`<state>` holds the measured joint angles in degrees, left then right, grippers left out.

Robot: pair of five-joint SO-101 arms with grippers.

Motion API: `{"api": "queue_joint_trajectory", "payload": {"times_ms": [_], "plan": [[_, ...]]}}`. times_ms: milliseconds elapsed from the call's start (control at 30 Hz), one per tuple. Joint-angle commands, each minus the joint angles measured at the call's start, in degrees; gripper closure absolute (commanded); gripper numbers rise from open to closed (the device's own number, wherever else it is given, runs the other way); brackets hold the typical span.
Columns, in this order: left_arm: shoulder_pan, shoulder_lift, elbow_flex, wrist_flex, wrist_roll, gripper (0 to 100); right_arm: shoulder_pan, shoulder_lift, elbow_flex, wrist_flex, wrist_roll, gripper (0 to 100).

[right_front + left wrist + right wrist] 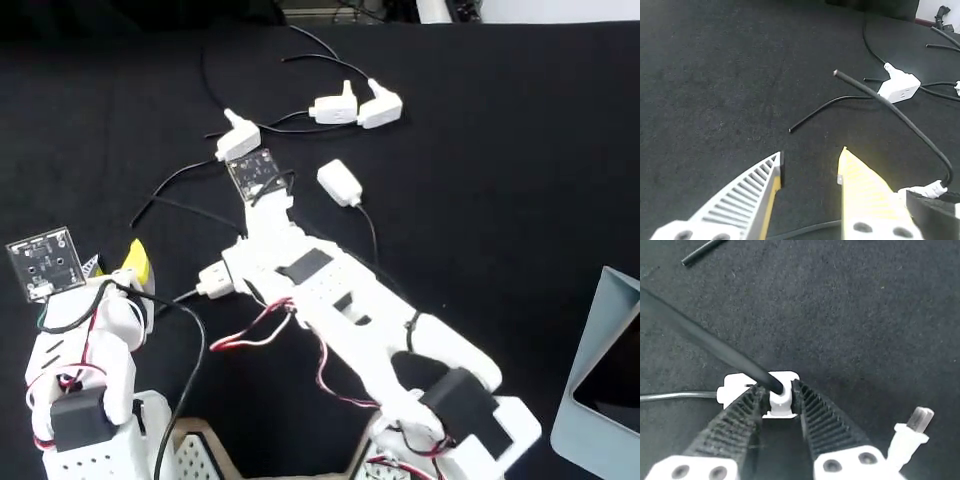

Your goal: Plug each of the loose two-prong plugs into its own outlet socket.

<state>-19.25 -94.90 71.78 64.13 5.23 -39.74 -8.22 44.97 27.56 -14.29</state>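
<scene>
**A:** How will the plug point(781, 399) handle for us?

**B:** It's light, hard plastic with smooth sides, and its black cable point(705, 342) looks springy enough to twist it. We'd grip the body by its flat sides near the collar, never the cable. The prongs would likely bend if we pushed crooked.

**A:** Where is it?

**B:** It's near the middle of the table point(500, 150), pinched between the right gripper point(779, 390)'s nearly closed fingers. A white piece point(732, 387) lies just beyond it — perhaps a socket, we can't tell.

**A:** And the arms?

**B:** Our right arm stretches forward with its wrist tipped down. The left gripper point(812, 152) hangs low near its base — about half open, holding nothing.
</scene>
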Motion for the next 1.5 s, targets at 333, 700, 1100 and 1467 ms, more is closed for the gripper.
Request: {"api": "queue_joint_trajectory", "payload": {"times_ms": [333,700,1100,1467], "plan": [[-0.57,-0.18,-0.48,-1.41,0.26,81,0.7,6.02,-4.09,-0.53,-0.44,98.6],[-0.57,-0.18,-0.48,-1.32,0.09,81,-0.79,15.87,-11.38,4.22,5.01,98.6],[-0.66,-0.18,-0.4,-1.32,0.09,81,12.57,10.86,-22.11,-0.18,7.74,98.6],[-0.66,-0.18,-0.13,-1.41,0.09,81,13.63,15.69,-22.9,-15.21,11.34,77.2]]}}
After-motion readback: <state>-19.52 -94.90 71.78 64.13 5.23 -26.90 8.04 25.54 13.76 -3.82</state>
